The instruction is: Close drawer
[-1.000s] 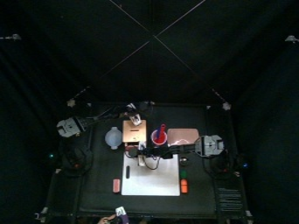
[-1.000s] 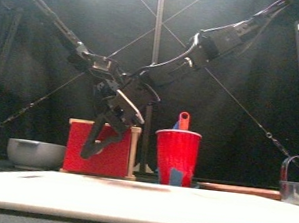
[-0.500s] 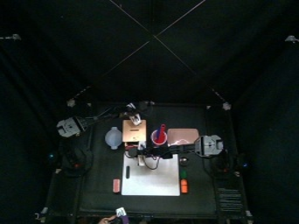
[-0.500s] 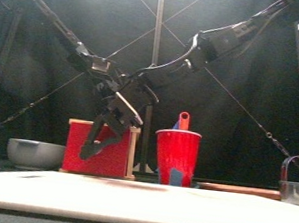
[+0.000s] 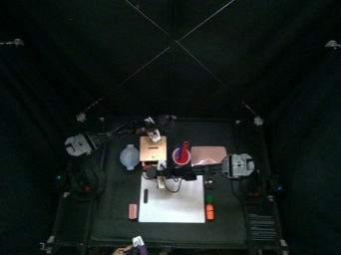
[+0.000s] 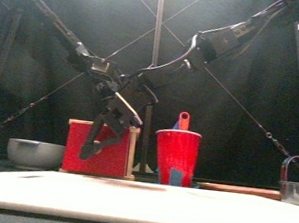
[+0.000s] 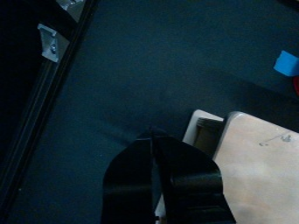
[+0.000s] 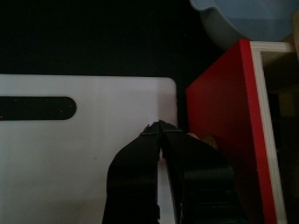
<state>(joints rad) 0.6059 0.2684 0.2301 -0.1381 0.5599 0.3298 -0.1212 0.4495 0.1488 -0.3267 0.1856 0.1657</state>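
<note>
Looking down from above, the cabinet (image 5: 154, 148) sits left of centre on the counter (image 5: 100, 214). From the front, only the right arm hangs before its red face. My left pincer (image 7: 152, 140), tips nearly together, hovers beside the pale drawer (image 7: 205, 133). My right pincer (image 8: 160, 129), together, grips nothing. That tray looks light and stiff; push its front flat.

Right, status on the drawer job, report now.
Left gripper shut, empty, beside cabinet. Right gripper shut, empty, at cabinet's red side. Drawer state unclear. Red cup beside cabinet, apart.
</note>
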